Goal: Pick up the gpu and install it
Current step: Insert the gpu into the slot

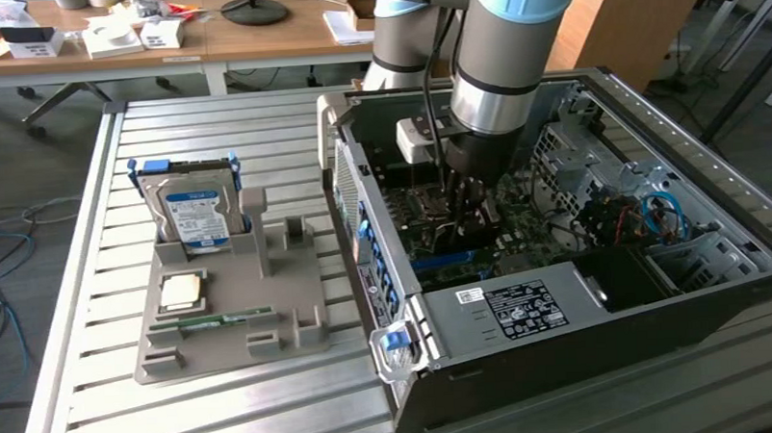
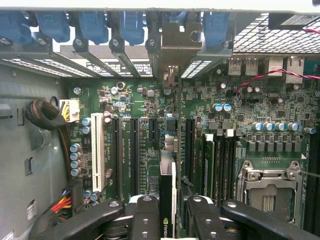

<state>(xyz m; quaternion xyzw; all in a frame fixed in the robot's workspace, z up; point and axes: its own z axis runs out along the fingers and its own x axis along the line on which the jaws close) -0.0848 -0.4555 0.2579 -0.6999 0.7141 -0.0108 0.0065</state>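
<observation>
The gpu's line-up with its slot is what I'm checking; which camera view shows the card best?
The wrist view: the gpu is held edge-on in the gripper, over the motherboard slots. In the exterior view it is a dark sliver under the gripper, inside the computer case.

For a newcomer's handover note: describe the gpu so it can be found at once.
Look inside the open computer case, over the green motherboard. The gripper is shut on the gpu: a thin black card seen edge-on, bearing a logo, unlike the fixed white slot nearby.
</observation>
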